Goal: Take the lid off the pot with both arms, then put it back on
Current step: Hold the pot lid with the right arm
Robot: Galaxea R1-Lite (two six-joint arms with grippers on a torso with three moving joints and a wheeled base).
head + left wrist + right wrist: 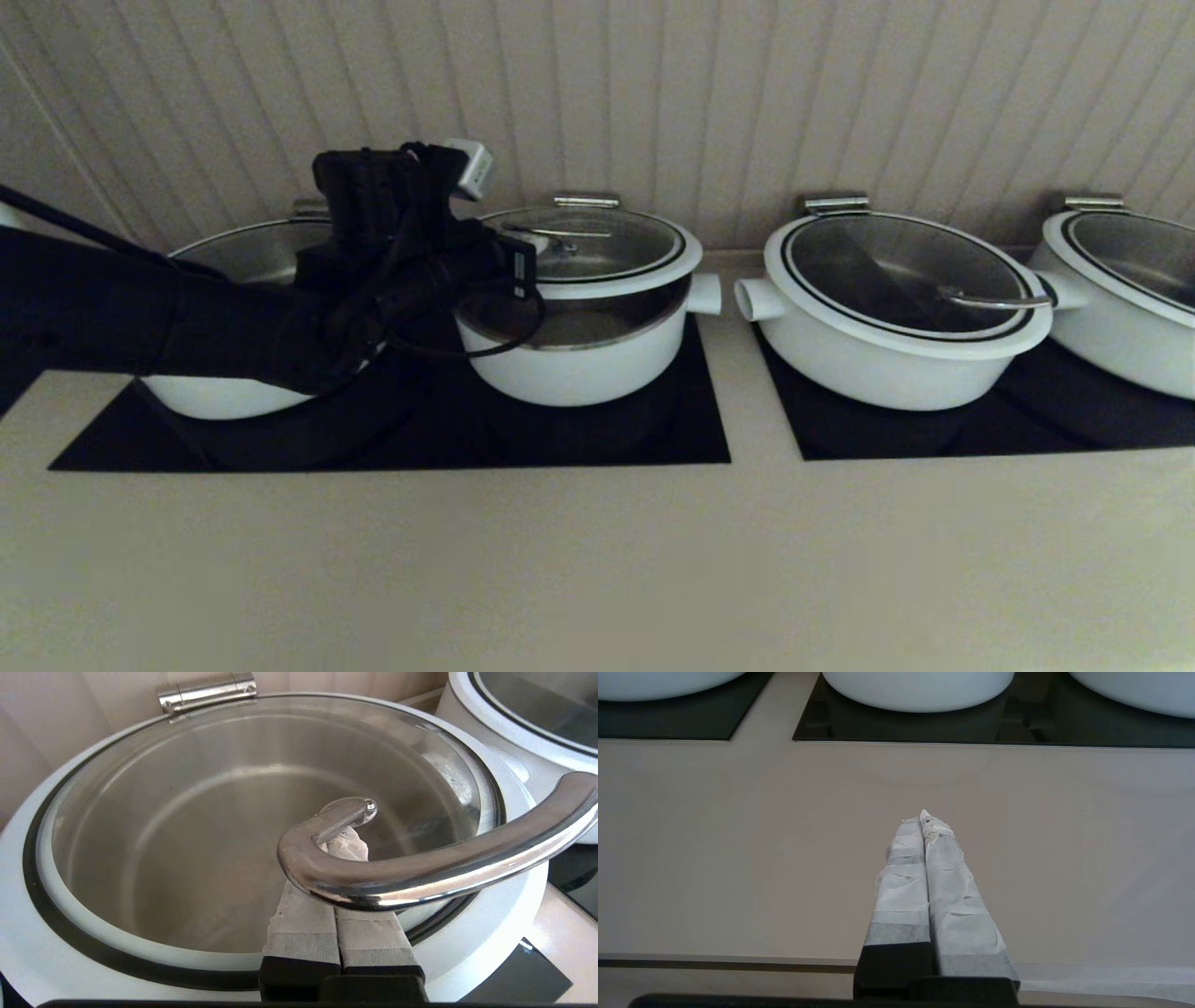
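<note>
Lid [590, 245], round glass, raised above steel-lined pot [576, 353].

Right gripper [923, 817] jaws closed, over countertop [738, 849]

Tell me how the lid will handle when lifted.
Likely slippery: the lid hangs by its polished handle over the shut left gripper, hooked, not clamped. Probably heavy and breakable, being glass. Its rear hinge suggests pivoting, not lifting free. Right gripper idles over the counter.

Pot [579, 369] white, steel inside; lid [597, 245] white-rimmed, black ring; cooktop [691, 411] black.
</note>
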